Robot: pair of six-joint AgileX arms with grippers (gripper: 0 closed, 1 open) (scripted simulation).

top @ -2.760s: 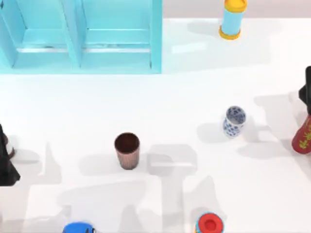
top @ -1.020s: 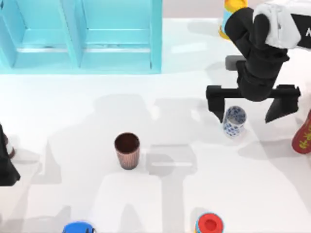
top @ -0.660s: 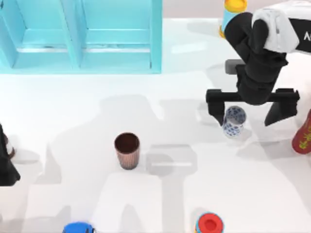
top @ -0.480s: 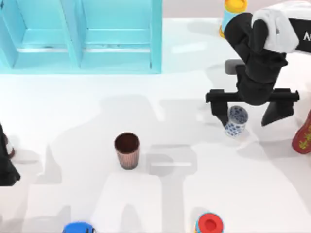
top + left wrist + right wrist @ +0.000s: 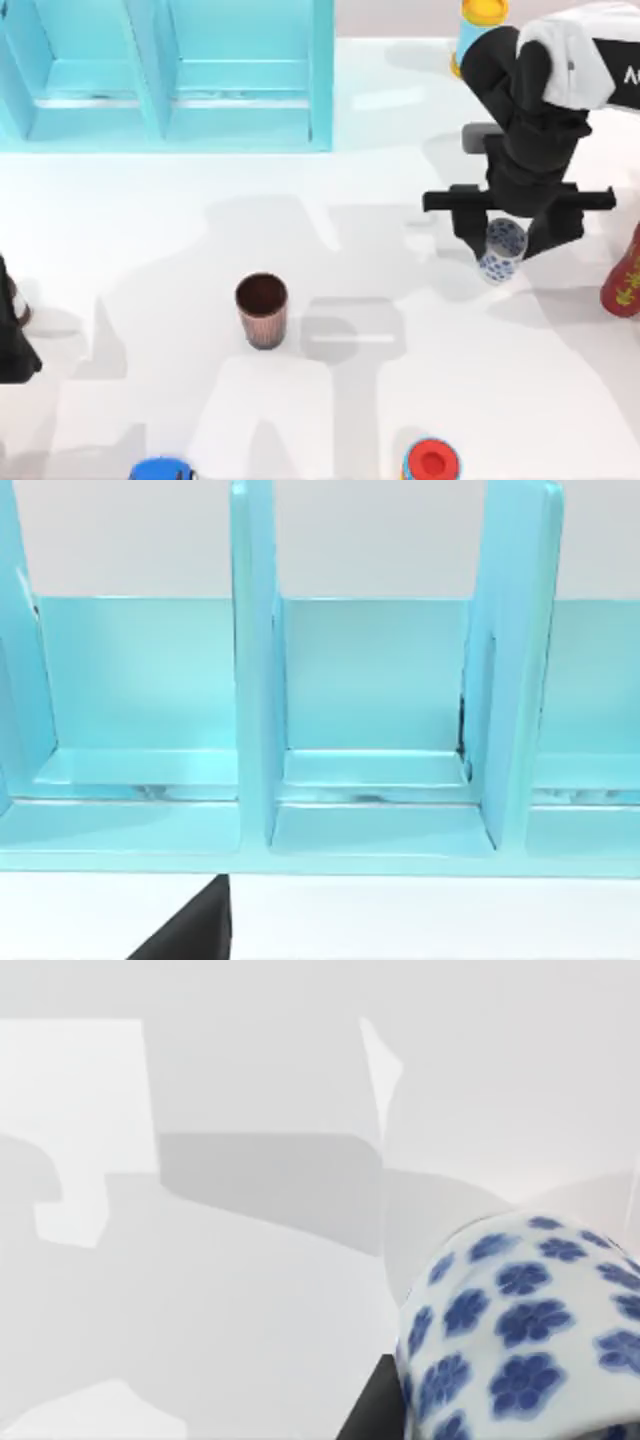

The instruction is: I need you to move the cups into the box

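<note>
Nearest, left of centre, the dark reddish-brown tapered tumbler (image 5: 262,309) stands upright and untouched on the white table (image 5: 330,400); the left gripper (image 5: 12,340) is parked at the left edge, its fingers impossible to read. Farther right, the right gripper (image 5: 506,238) clamps the white cup with blue flower pattern (image 5: 501,250) between its fingers, presumably for carrying. The light-blue compartmented box (image 5: 170,75) waits far left.
</note>
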